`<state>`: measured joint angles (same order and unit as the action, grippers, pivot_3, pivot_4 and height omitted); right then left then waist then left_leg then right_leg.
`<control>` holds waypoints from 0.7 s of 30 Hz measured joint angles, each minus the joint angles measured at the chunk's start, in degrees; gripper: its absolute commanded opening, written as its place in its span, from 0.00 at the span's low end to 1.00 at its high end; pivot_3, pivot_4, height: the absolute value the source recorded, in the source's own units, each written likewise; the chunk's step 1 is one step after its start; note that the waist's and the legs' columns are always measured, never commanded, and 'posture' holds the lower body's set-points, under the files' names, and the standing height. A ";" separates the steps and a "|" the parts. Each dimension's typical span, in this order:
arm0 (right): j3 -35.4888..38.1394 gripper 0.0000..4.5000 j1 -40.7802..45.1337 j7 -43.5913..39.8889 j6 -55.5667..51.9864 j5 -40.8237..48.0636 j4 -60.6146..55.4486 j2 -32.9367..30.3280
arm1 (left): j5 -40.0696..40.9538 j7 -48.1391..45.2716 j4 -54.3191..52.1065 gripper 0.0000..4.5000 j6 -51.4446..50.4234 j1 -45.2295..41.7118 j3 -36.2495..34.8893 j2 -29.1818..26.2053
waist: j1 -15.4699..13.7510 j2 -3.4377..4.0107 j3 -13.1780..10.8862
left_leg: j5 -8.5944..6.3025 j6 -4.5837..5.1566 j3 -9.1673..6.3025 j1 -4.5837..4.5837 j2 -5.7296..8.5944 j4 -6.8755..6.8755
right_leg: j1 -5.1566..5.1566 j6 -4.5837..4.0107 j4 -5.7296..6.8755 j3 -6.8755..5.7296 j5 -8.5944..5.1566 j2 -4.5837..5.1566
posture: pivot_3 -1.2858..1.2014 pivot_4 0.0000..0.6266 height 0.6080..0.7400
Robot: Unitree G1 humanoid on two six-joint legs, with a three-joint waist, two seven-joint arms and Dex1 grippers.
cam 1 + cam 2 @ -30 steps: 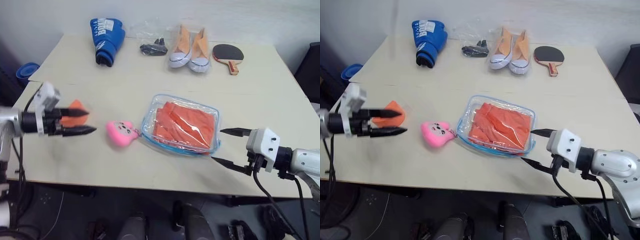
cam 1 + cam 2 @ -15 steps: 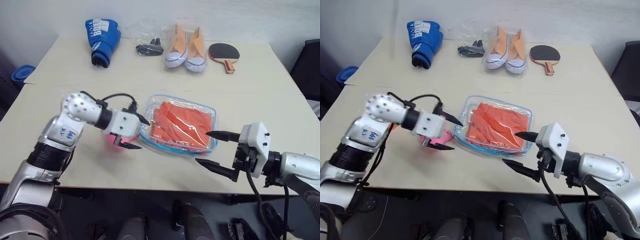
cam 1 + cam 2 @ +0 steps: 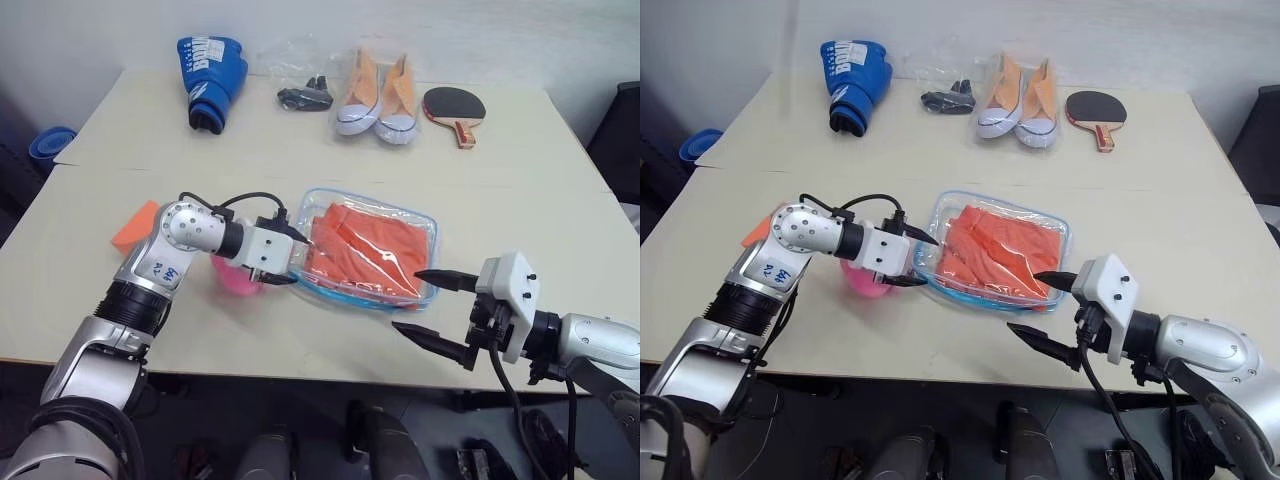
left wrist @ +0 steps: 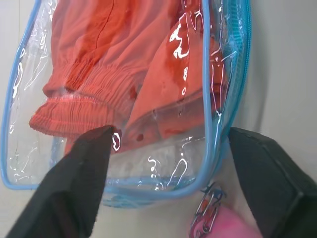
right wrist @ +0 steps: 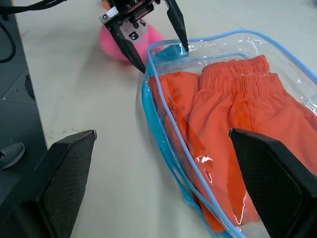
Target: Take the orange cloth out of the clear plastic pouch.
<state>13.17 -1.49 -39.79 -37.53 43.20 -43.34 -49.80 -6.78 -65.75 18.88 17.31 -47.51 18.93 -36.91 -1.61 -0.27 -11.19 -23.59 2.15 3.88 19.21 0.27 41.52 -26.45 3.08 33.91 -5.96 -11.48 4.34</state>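
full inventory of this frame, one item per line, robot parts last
table: 1, beige, under everything
clear plastic pouch: 1, transparent with blue edging, table centre
orange cloth: 1, orange-red, inside the pouch
pink plush charm: 1, pink, at the pouch's left end, under the left gripper
orange wedge: 1, pale orange, left side
boxing glove: 1, blue, far left
clear bag of black items: 1, far edge
sneakers: 2, orange and white, far centre
paddle: 1, dark, far right
left gripper: 1, black fingers open astride the pouch's left edge
right gripper: 1, open, near the pouch's right end
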 measured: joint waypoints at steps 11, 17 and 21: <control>-0.62 1.00 0.25 -0.01 0.26 -1.91 0.00 0.00 | 2.73 -1.72 -0.95 0.00 -3.70 0.74 -0.64 0.99 | 0.05 0.00 0.00 | 0.00 0.00 -0.01 -0.01 0.00 0.00 | 0.00 0.00 0.00 0.00 0.00 -0.01 | 0.52 0.24 1.00; -1.71 1.00 -0.10 0.12 1.07 -3.69 -0.33 0.41 | 15.54 -1.54 -11.48 0.00 -34.46 5.19 -4.81 6.26 | -0.08 0.00 0.00 | 0.02 0.02 -0.10 0.02 0.02 0.05 | 0.06 0.01 0.00 -0.02 0.01 -0.02 | 0.52 0.24 1.00; -3.67 0.96 -0.48 0.65 1.40 -4.60 -1.65 1.37 | 21.49 6.63 -17.03 0.00 -53.27 5.22 -8.13 12.56 | -0.03 -0.01 0.00 | 0.02 0.02 -0.14 0.01 0.02 0.06 | 0.07 0.03 0.01 0.00 0.01 0.03 | 0.52 0.24 1.00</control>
<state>9.50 -1.97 -39.14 -36.14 38.61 -44.99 -48.43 14.71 -59.12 1.86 -35.96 -42.29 10.80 -24.34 -1.64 -0.28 -11.18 -23.57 2.17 3.75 19.21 0.29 41.58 -26.37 3.11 33.92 -5.96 -11.47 4.36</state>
